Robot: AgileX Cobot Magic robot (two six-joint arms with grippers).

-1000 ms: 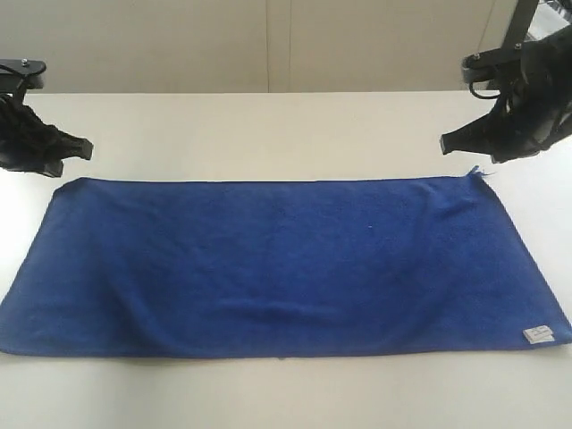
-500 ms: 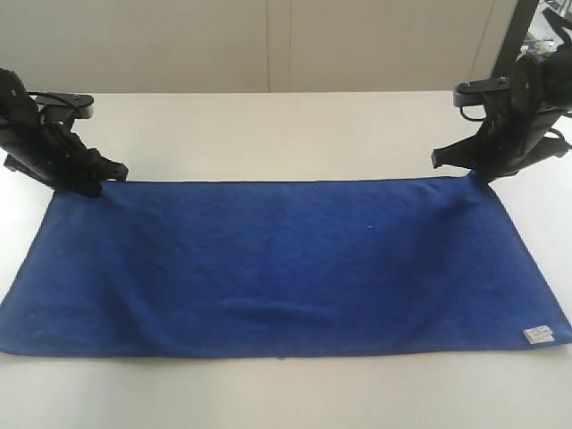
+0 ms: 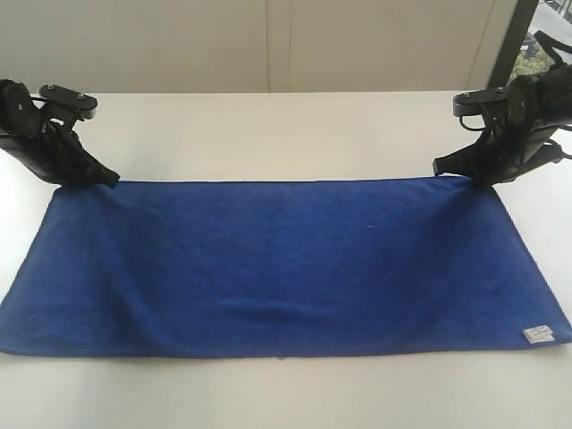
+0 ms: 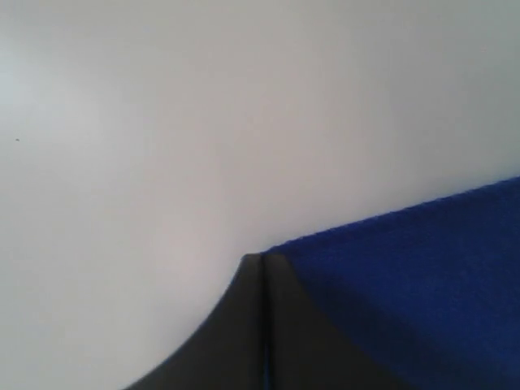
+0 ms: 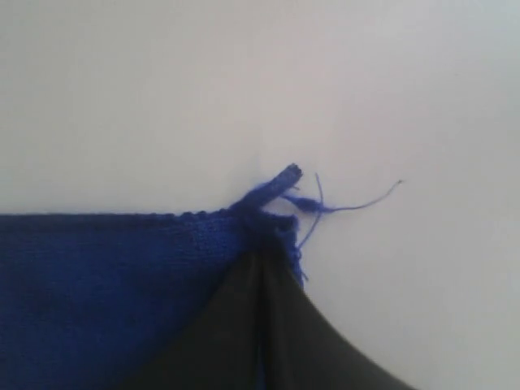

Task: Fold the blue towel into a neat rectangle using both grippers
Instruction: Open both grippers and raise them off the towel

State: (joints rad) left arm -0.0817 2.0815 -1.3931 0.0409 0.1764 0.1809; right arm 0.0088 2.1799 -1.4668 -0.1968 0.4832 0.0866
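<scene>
— Both grippers have come down since a second ago, from above the worktop [image 3: 286, 134] to the two far corners of the towel [image 3: 286, 259]. In the last half second the left gripper [image 3: 76, 179] shifted a little outward, and the right gripper [image 3: 481, 177] hardly moved.

— And the towel itself?

— It has not moved. It lies flat and spread out on the worktop, long side across, with the white label [image 3: 538, 334] at the near right corner.

— How do the left fingers stand?

— In the left wrist view the fingers [image 4: 236, 341] are pressed together, with only a thin line between them. Their tip touches the corner of the towel [image 4: 422, 268]. Whether cloth is caught between them I cannot tell, because the cloth shows on one side only.

— The right ones?

— Also together. In the right wrist view the fingers [image 5: 292, 341] are resting on the corner of the towel [image 5: 97, 276]. The cloth is bunched at the tip, and loose blue threads [image 5: 280, 182] stick out past it over the worktop.

— Is any corner raised?

— In the exterior view both far corners sit low, at the worktop. The far edge runs straight between the two grippers.
</scene>
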